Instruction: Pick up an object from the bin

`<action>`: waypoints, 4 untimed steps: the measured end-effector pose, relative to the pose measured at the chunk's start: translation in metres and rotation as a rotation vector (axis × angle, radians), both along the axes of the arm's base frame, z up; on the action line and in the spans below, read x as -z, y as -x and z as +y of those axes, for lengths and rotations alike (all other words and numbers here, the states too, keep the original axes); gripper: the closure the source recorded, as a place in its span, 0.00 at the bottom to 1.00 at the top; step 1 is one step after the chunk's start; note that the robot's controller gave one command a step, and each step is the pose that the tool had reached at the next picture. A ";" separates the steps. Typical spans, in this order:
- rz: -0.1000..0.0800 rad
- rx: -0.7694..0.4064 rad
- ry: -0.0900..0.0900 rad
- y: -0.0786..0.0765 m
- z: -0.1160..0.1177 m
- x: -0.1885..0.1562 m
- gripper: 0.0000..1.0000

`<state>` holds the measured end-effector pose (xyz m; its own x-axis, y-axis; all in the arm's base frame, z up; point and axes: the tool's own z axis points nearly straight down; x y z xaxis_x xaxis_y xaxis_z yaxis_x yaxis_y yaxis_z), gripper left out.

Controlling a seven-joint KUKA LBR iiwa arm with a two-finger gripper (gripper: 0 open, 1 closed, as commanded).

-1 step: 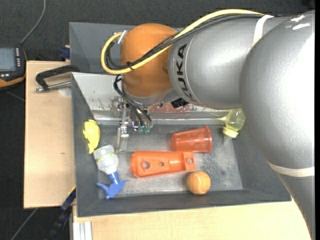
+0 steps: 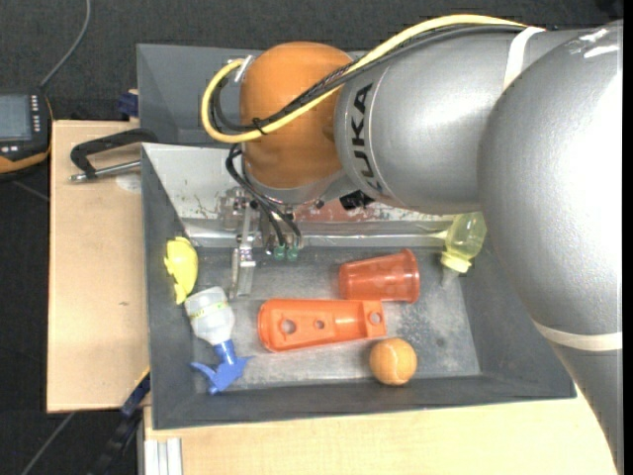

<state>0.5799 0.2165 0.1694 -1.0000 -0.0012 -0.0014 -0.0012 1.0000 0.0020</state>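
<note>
Silver arm (image 2: 445, 117) over bin's (image 2: 160, 305) back, claw (image 2: 243, 261) indistinct amid cables (image 2: 280, 224)

The grey metal bin (image 2: 346, 406) sat on a pale wooden board, beyond which a dark, finely textured surface (image 2: 148, 8) like carpet spread behind the bin and off to its left; whether it was floor or matting could not be told. Behind the bin's left corner a thin black cable (image 2: 83, 13) curved across that dark ground. Further left of the bin lay a small black device (image 2: 20, 119) with an orange rim and a pale grey screen. Light from above left a dull sheen on the bin's back wall.
</note>
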 end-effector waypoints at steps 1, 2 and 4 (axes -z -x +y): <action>-0.004 -0.175 -0.003 0.020 -0.033 0.047 0.00; -0.006 -0.328 -0.001 -0.001 -0.123 0.044 0.00; -0.011 -0.375 -0.002 0.011 -0.108 0.088 0.00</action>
